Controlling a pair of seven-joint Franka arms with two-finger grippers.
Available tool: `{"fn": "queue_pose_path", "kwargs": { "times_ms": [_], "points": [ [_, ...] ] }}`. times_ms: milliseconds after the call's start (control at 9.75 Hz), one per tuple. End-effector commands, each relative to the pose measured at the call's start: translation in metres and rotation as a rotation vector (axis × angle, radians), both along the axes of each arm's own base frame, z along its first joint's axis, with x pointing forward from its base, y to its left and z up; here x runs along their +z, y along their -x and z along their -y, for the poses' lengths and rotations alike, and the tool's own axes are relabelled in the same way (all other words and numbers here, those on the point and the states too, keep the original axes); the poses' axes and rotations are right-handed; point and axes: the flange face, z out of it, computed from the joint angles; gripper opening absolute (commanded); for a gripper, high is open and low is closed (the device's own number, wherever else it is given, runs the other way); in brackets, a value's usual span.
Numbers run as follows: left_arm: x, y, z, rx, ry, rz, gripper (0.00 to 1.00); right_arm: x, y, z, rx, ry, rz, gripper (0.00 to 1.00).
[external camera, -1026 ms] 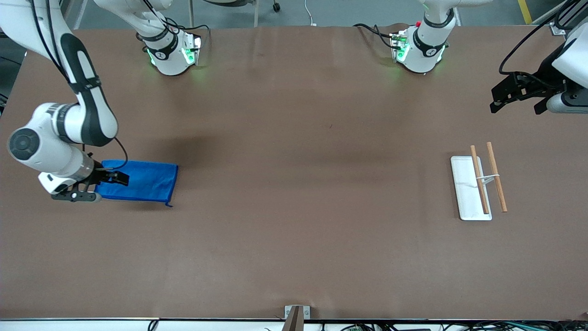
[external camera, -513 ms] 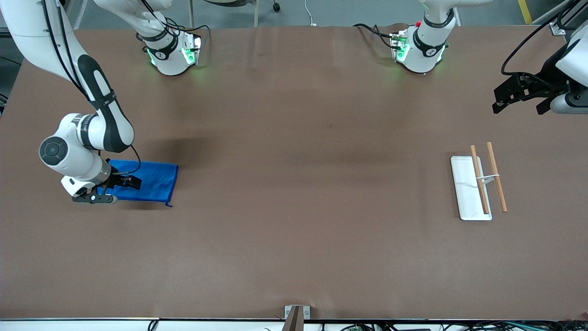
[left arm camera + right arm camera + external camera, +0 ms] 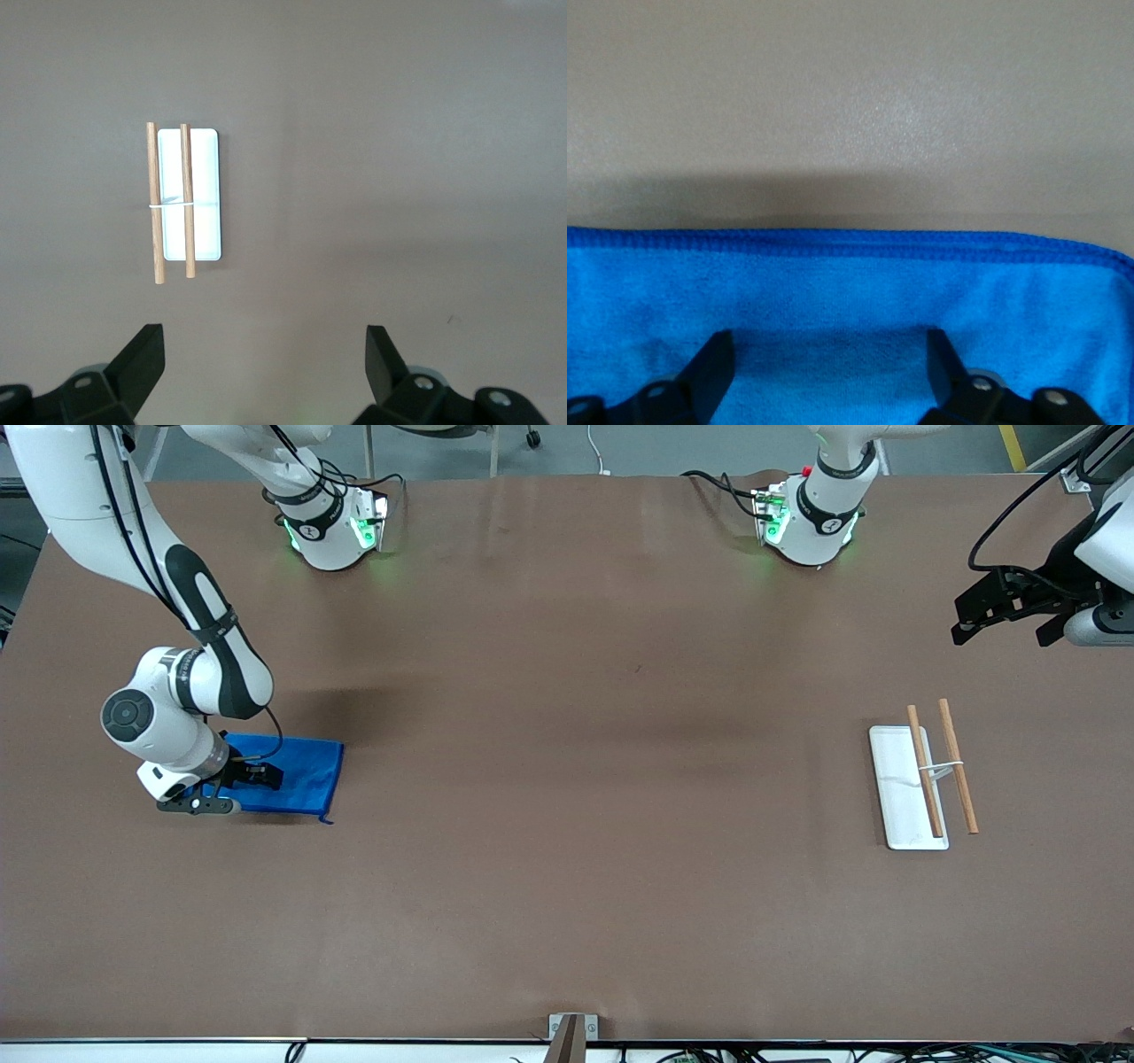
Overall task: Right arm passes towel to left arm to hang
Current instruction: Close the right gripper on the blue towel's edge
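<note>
Blue towel (image 3: 297, 775) lies flat on table (image 3: 567, 824) at right arm's end. Right gripper (image 3: 232, 789) is low over it, fingers (image 3: 709, 372) spread wide w/ cloth between, nothing gripped. Left gripper (image 3: 1005, 615) hovers high at left arm's end, jaws wide apart, empty, waiting, w/ two-rod wooden rack (image 3: 941, 769) on white base (image 3: 897, 788) nearer the front camera.

towel (image 3: 297, 775) at right arm's end | rods (image 3: 941, 769) on stand (image 3: 897, 784) at left arm's end | well apart
</note>
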Motion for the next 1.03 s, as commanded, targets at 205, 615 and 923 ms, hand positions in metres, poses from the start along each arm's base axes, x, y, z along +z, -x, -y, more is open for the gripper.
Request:
{"fn": "queue_pose_path", "kwargs": {
  "times_ms": [205, 615, 923],
  "points": [
    [-0.017, -0.003, -0.001, -0.015, -0.001, -0.043, 1.00, -0.001, 0.003, 0.001, 0.007, 0.004, 0.004, 0.17],
    [-0.017, -0.003, -0.001, -0.015, -0.001, -0.042, 0.99, 0.028, -0.007, -0.004, 0.005, -0.010, -0.061, 0.01],
    [-0.020, -0.004, 0.001, -0.017, -0.006, -0.047, 0.99, 0.088, -0.019, -0.042, 0.054, -0.042, -0.076, 0.00]
  ]
}}
